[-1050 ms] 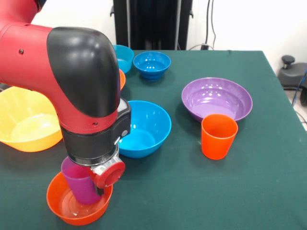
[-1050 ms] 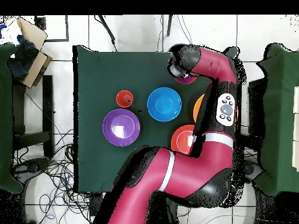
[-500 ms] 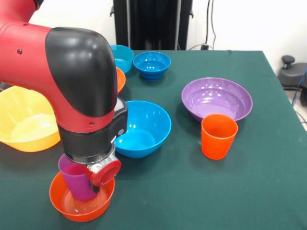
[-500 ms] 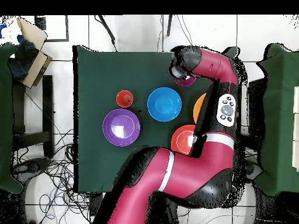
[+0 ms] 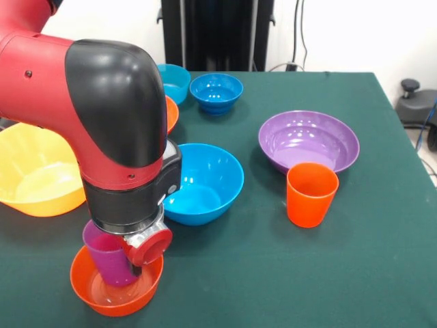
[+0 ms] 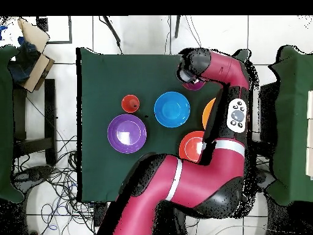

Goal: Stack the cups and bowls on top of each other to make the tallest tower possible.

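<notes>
A purple cup stands slightly tilted inside the orange-red bowl at the table's front left. My gripper is shut on it, mostly hidden under the black wrist, with one dark finger showing beside the cup. From above only a sliver of the purple cup shows past the wrist. An orange cup stands alone in front of the wide purple bowl. A medium blue bowl sits mid-table.
The large yellow-orange bowl sits at the left edge. A small blue bowl, a teal bowl and a small orange bowl stand at the far side, partly behind the arm. The arm covers the table's left part.
Over the last second the wrist and purple cup shifted slightly left, and the orange-red bowl slid a little to the right. Nothing has moved in the last half second.
</notes>
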Tool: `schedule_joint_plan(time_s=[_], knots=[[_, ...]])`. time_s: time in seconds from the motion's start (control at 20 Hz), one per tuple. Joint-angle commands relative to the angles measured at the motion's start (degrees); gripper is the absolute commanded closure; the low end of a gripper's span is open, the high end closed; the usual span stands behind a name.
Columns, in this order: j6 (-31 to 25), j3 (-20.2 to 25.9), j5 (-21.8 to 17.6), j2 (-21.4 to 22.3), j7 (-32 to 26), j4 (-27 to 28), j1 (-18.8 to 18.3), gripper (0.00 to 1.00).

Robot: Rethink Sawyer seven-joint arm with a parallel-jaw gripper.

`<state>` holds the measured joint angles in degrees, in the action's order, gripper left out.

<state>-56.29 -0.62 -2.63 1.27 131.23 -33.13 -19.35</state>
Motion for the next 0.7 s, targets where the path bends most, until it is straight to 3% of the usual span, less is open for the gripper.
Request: schedule_joint_plan(time_s=[0.05, 0.15, 0.2, 0.4, 0.7], knots=[[3.4, 2.1, -2.9, -2.3, -2.8, -2.7, 1.5, 1.00], [5.3, 2.1, -3.0, -2.1, -2.3, -3.4, 1.4, 1.00], [6.2, 2.1, -3.0, -1.9, -2.0, -3.7, 1.4, 0.00], [4.1, 0.0, -2.8, -0.4, 1.7, -4.4, 2.6, 0.00], [2.4, -1.5, -1.7, 1.6, 1.6, -5.8, 3.3, 0.00]])
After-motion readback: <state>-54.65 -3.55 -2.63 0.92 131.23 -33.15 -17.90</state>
